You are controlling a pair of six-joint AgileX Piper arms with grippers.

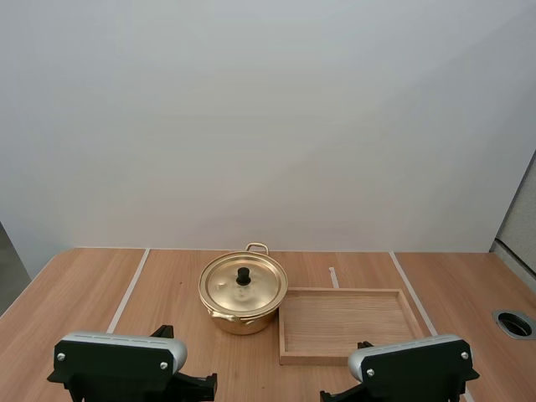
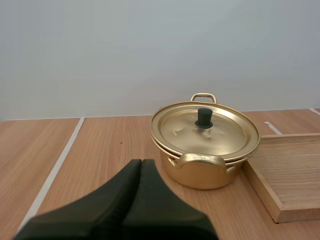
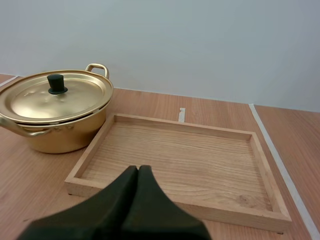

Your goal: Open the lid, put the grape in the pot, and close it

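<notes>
While the left end effector (image 2: 140, 162) and right end effector (image 3: 138, 169) both lie closed on nothing, the round golden metal pot (image 1: 243, 322), its lid (image 1: 224, 290) on, stands on the wooden desk (image 1: 75, 293) ahead and slightly right of the nearer left one, just beside the shallow wooden tray (image 1: 347, 322).

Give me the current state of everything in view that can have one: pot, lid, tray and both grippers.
pot: upright on the table, closed.
lid: seated on the pot, knob up, not yet lifted.
tray: flat on the table beside the pot, nothing in it.
left gripper: shut on nothing, short of the pot.
right gripper: shut on nothing, at the tray's near edge.
</notes>
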